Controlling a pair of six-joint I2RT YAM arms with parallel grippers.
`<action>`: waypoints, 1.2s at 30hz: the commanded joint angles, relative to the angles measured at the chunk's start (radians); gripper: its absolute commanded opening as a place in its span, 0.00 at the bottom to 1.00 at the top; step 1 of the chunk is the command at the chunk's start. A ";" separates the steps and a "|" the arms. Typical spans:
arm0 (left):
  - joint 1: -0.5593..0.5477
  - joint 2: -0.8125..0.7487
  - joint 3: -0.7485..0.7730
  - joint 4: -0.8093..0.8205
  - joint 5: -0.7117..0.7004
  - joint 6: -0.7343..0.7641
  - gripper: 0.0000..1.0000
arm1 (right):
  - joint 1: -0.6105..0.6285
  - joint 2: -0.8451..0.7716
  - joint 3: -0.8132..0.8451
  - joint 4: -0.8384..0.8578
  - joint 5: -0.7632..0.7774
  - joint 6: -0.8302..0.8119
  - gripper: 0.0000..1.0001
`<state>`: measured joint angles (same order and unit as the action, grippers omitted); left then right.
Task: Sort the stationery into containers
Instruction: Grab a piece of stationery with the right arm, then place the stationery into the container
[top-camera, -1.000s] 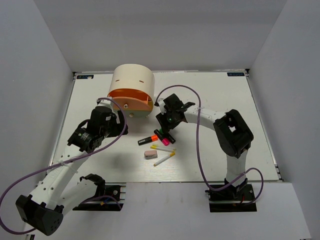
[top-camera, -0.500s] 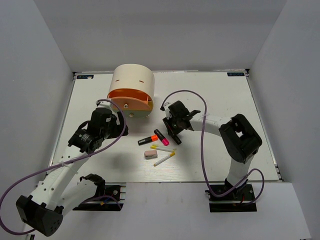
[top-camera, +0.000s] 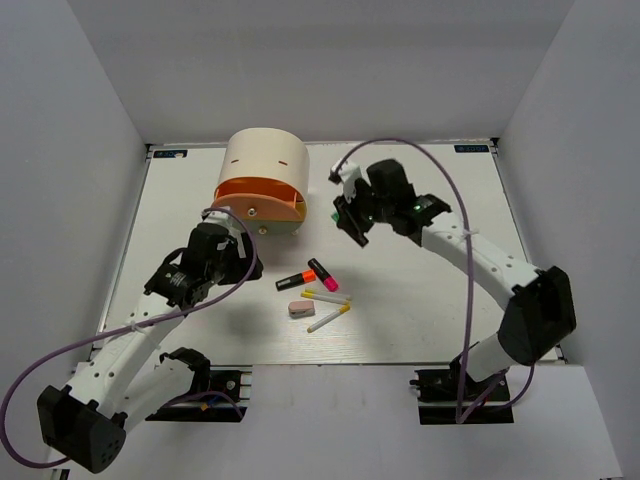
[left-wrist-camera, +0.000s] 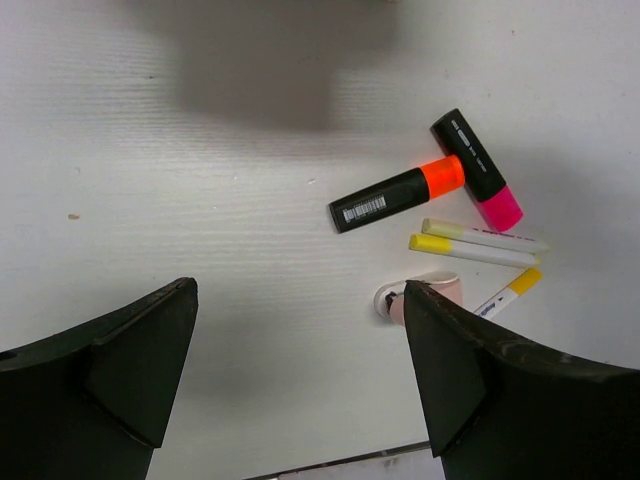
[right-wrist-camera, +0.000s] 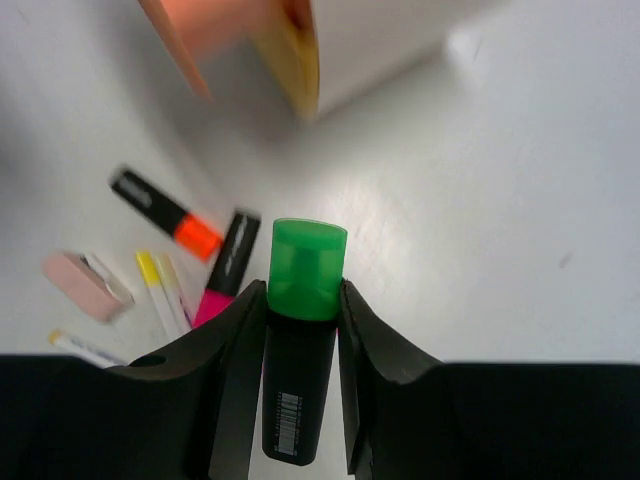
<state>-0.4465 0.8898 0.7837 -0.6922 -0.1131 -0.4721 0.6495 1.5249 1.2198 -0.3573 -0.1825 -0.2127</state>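
My right gripper is shut on a black highlighter with a green cap and holds it above the table, right of the cream chest. The chest's orange drawer stands pulled out. On the table lie an orange-ended highlighter, a pink-ended highlighter, two thin white pens, another white pen and a pinkish mini stapler. My left gripper hovers open and empty left of this group. Its right finger covers part of the stapler in the left wrist view.
White walls close in the table on the left, back and right. The chest stands at the back left. Purple cables loop over both arms. The arm bases sit at the near edge.
My right gripper closed on the green highlighter, lifted it out of the pile and carried it back and to the right, beside the chest. The left arm barely shifted.
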 joint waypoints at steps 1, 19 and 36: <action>0.005 -0.025 -0.024 0.045 0.029 -0.014 0.94 | -0.002 -0.048 0.185 0.024 -0.142 -0.149 0.00; 0.005 -0.120 -0.070 0.042 0.038 -0.043 0.94 | 0.025 0.403 0.784 0.317 -0.595 0.048 0.00; 0.005 -0.111 -0.080 0.051 0.056 -0.053 0.94 | 0.076 0.521 0.777 0.466 -0.669 0.138 0.18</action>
<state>-0.4465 0.7799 0.7109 -0.6571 -0.0769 -0.5190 0.7143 2.0212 1.9614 0.0513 -0.8265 -0.0826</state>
